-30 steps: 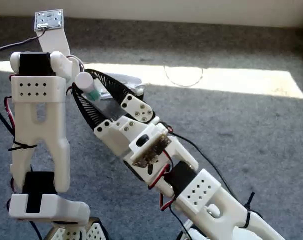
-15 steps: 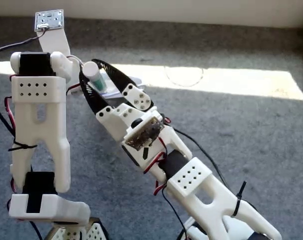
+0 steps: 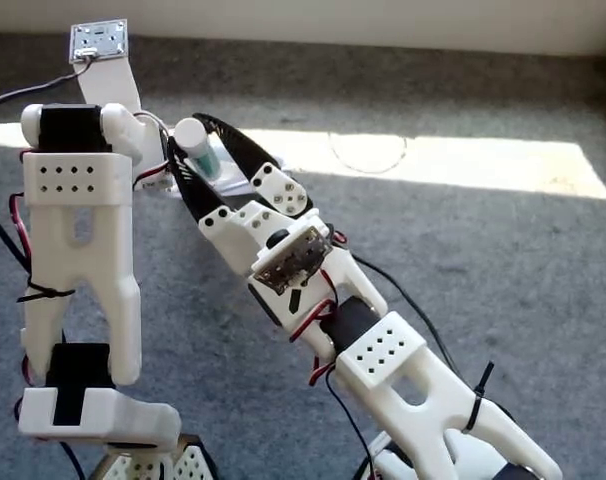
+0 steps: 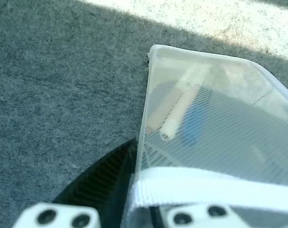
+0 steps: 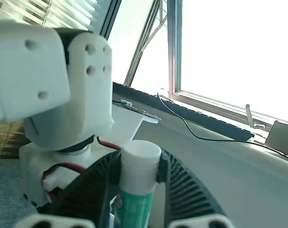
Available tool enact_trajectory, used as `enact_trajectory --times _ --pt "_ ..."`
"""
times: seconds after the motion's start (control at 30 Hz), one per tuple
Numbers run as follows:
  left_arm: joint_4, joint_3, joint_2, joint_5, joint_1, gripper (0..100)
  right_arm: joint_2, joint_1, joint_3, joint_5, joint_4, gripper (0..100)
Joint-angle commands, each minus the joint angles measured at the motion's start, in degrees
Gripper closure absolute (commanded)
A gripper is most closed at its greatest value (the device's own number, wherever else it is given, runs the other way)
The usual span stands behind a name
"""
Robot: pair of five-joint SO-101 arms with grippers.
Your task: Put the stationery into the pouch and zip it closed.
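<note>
Two arms — right arm [image 3: 383, 360] stretched forward, jaws clamped on glue stick [image 3: 196, 145]; left arm [image 3: 78, 230] upright, jaws pinching pouch [image 4: 220, 128].

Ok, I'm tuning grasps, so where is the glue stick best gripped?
Across the glue stick's round barrel near the white cap, coming from the side, as the right claw has it. The stick stands roughly upright, so side-on fingers likely pinch it squarely.

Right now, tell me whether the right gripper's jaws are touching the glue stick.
Touching. In the right wrist view the jaws of the right gripper press against both sides of the glue stick at its white cap, no gap.
</note>
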Motion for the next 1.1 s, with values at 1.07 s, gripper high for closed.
enact_trajectory --times 1.07 --pt "-1.0 0.2 0.4 -0.6 -1.1 99 -5.9 1.0 -3.2 0.4 22.6 96.4"
